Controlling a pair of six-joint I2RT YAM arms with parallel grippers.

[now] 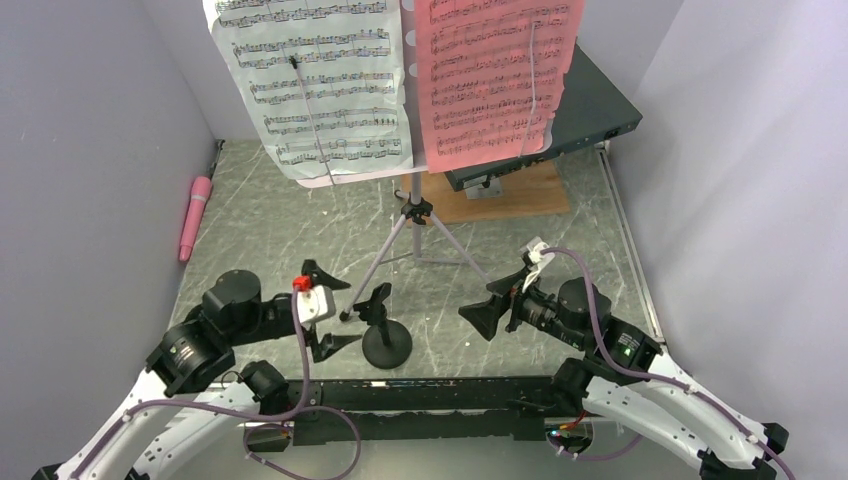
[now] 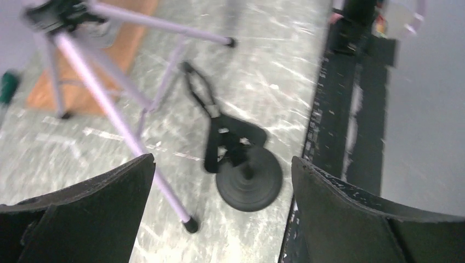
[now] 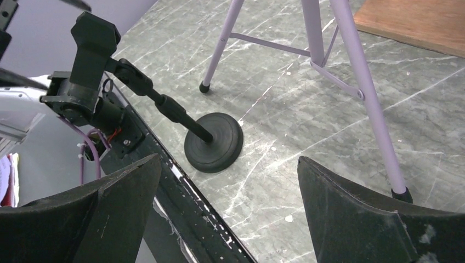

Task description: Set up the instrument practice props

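Note:
The music-stand desk [image 1: 409, 100] stands at the back on the pale lilac tripod [image 1: 415, 235], holding a white music sheet [image 1: 315, 80] and a pink music sheet [image 1: 495, 75]. The pink microphone [image 1: 194, 215] lies by the left wall. The black round-based mic stand [image 1: 386, 340] stands upright near the front edge, its clip empty. My left gripper [image 1: 335, 308] hangs open just left of the mic stand, touching nothing. In the left wrist view the mic stand [image 2: 249, 178] lies beyond the left gripper [image 2: 222, 161]. My right gripper [image 1: 492, 305] is open and empty to the right; its view shows the mic stand [image 3: 214, 142] and the tripod [image 3: 356, 82].
A dark flat box [image 1: 590, 110] rests on a wooden board [image 1: 510, 195] at the back right, behind the tripod. Grey walls close in left, right and back. A black rail [image 1: 430, 395] runs along the near edge by the mic stand's base.

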